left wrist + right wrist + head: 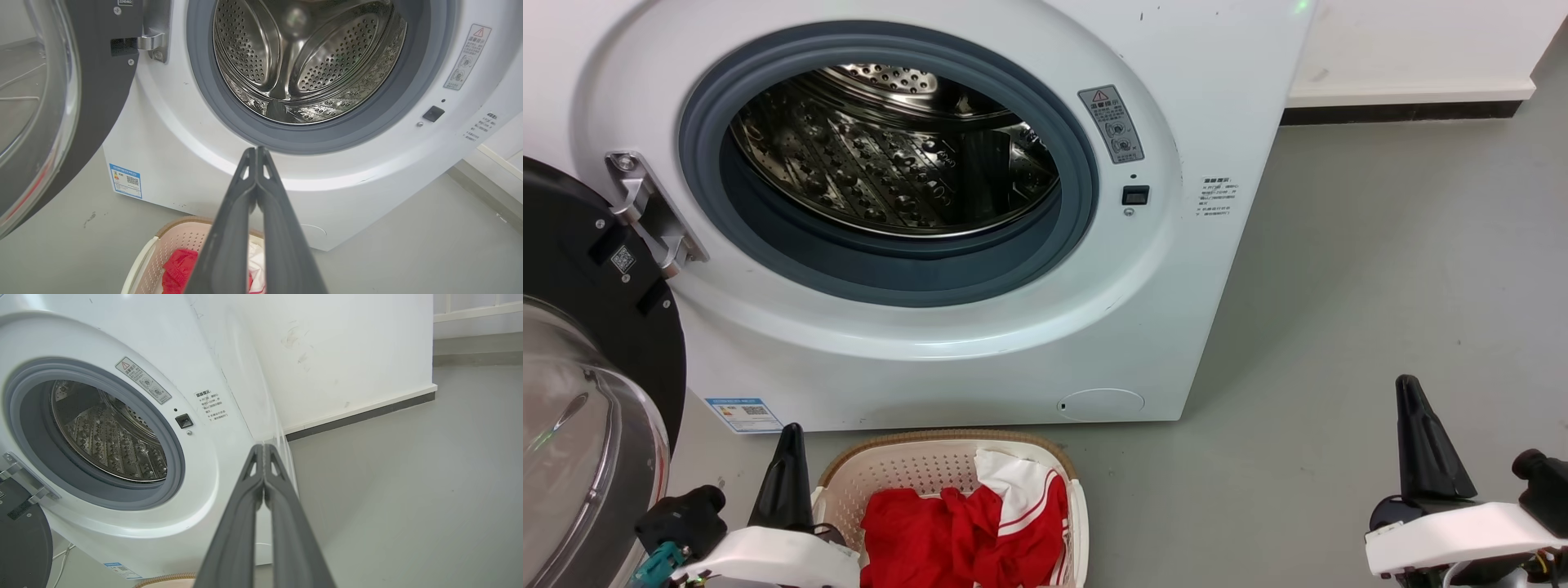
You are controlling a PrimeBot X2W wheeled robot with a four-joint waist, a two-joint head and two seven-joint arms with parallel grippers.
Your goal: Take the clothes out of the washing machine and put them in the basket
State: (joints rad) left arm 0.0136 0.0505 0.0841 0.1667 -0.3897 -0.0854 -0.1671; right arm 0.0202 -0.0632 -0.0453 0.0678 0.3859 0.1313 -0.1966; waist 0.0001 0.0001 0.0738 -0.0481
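Below, crumpled red clothes [931, 531] in perforated cream basket [890, 474], glossy white washing machine [931, 343]

A smooth grey floor [1380, 269] spreads out to the right and meets a white wall [1421, 41]. A dark baseboard [1405, 113] runs along the foot of that wall, under a pale cream band. In the right wrist view the wall carries faint grey scuff marks [296, 337] and a thin pale cable [64, 551] curves over the floor at the lower left, while the left wrist view shows a few small dark stains [90, 217] on the floor.
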